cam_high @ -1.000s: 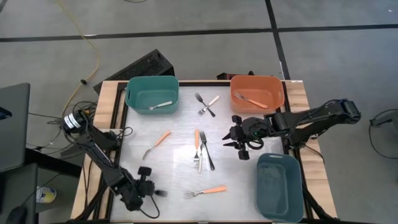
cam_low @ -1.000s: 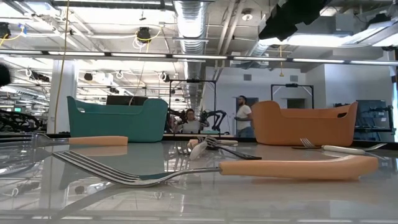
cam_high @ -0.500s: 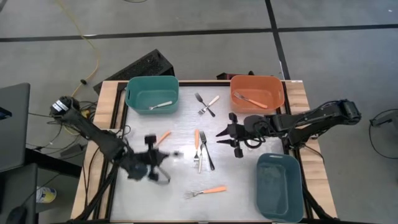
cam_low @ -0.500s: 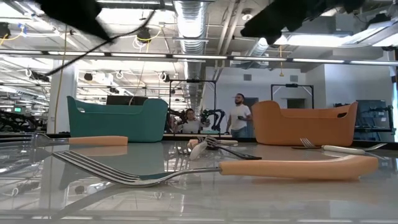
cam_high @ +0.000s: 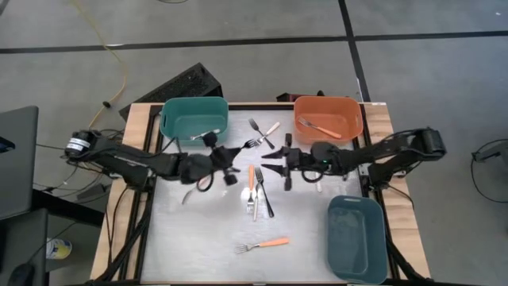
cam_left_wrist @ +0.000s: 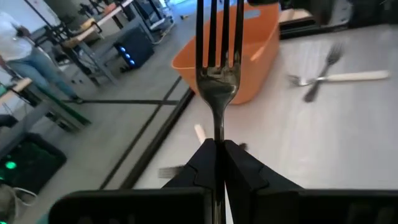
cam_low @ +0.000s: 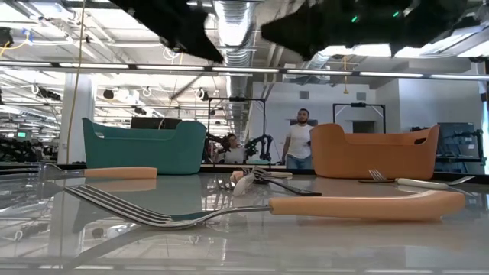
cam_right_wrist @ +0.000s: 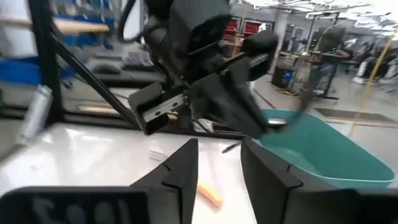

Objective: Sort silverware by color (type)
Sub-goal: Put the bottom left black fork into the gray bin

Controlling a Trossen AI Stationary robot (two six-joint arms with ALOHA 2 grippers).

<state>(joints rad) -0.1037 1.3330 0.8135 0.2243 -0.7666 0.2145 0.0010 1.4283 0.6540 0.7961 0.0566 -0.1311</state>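
My left gripper [cam_high: 230, 152] hangs over the table's middle, shut on a fork [cam_left_wrist: 217, 74] whose dark tines point toward the orange bin [cam_high: 327, 119]; its handle is hidden between the fingers. My right gripper [cam_high: 271, 164] is open, close to the right of it, fingers pointing left [cam_right_wrist: 217, 146]. Flat on the table lie an orange fork [cam_high: 263, 243] near the front, an orange and a black fork [cam_high: 257, 191] side by side, a crossed pair [cam_high: 263, 132] and another orange fork [cam_high: 197, 186]. A white fork [cam_high: 205, 134] lies in the teal bin [cam_high: 194, 119]. My left gripper pinches the fork's neck just behind the tines [cam_left_wrist: 217, 134] between its two fingers [cam_left_wrist: 245, 165]. The fork lies along the fingers and sticks out past their free ends. It is lifted clear of the table, tines toward the right and far side.
An orange fork [cam_high: 319, 127] lies in the orange bin. A second blue-green bin [cam_high: 356, 237] stands at the near right. In the low view both arms show dark along the top, the near orange fork [cam_low: 367, 205] fills the foreground, and people stand in the room behind.
My left arm has swung from the table's near left corner up and toward the far middle, carrying the fork lifted clear off the table. My right gripper has moved left toward the middle, closing on the left one.
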